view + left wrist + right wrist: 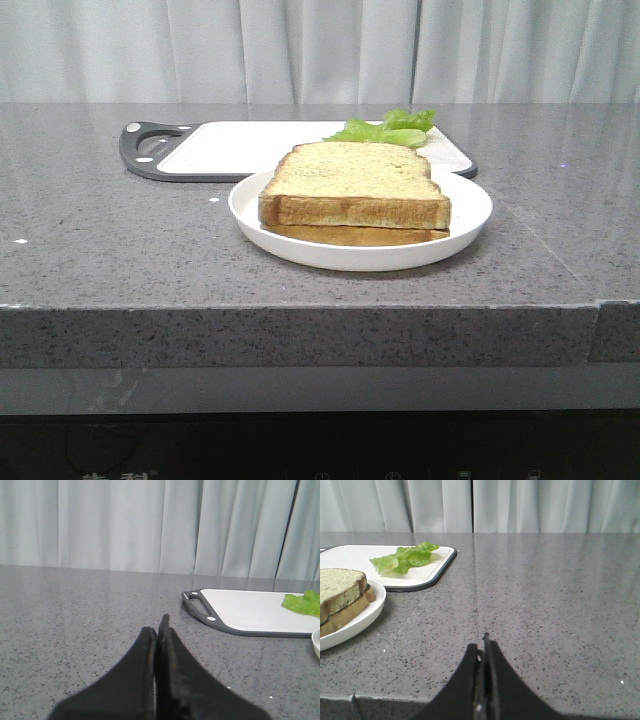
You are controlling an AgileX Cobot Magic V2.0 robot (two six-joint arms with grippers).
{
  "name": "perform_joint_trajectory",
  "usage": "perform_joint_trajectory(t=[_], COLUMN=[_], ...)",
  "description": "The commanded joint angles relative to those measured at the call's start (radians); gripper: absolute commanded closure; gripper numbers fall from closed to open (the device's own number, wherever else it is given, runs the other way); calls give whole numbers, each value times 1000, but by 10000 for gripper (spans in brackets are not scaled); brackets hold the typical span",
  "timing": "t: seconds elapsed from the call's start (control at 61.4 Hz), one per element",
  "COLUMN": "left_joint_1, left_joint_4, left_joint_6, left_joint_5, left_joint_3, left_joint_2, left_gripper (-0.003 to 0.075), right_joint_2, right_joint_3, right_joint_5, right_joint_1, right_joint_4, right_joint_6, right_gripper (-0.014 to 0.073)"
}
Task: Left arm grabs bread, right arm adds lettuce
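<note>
The thick bread (352, 182) lies on top of a thinner, darker slice (350, 236) on a white plate (470, 215); it also shows in the right wrist view (337, 591). The lettuce (390, 128) lies on a white cutting board (235, 148) behind the plate, also visible in the right wrist view (404, 558) and the left wrist view (303, 603). My left gripper (158, 629) is shut and empty, over bare counter left of the board. My right gripper (482, 647) is shut and empty, near the counter's front edge, right of the plate. Neither gripper shows in the front view.
The board has a dark grey rim and handle (145, 150), also seen in the left wrist view (199, 606). The grey speckled counter (100, 240) has a front edge near the camera. Pale curtains hang behind.
</note>
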Motion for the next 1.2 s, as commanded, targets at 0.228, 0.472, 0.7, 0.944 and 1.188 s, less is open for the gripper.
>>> perform_joint_trajectory(t=[0.228,0.472,0.7,0.944,1.188], left_joint_1=[2,2,2,2,2], left_joint_4=[-7,-7,-7,-13,-30], left_joint_6=[0,0,0,0,0], left_joint_5=[-83,-83,-87,-161,65], left_joint_3=[6,6,6,-29,-299], left_joint_2=[-18,-18,-18,-18,12], left_gripper=[741,741,741,741,741], right_joint_2=[-23,-23,-23,-22,1], right_joint_3=[-2,-2,-2,-30,-270], right_joint_5=[-83,-83,-83,-118,19], right_joint_1=[-3,-3,-3,-3,-3], right_joint_4=[-6,-6,-6,39,59], right_joint_6=[-7,-7,-7,10,-3], right_gripper=[711,711,711,711,711])
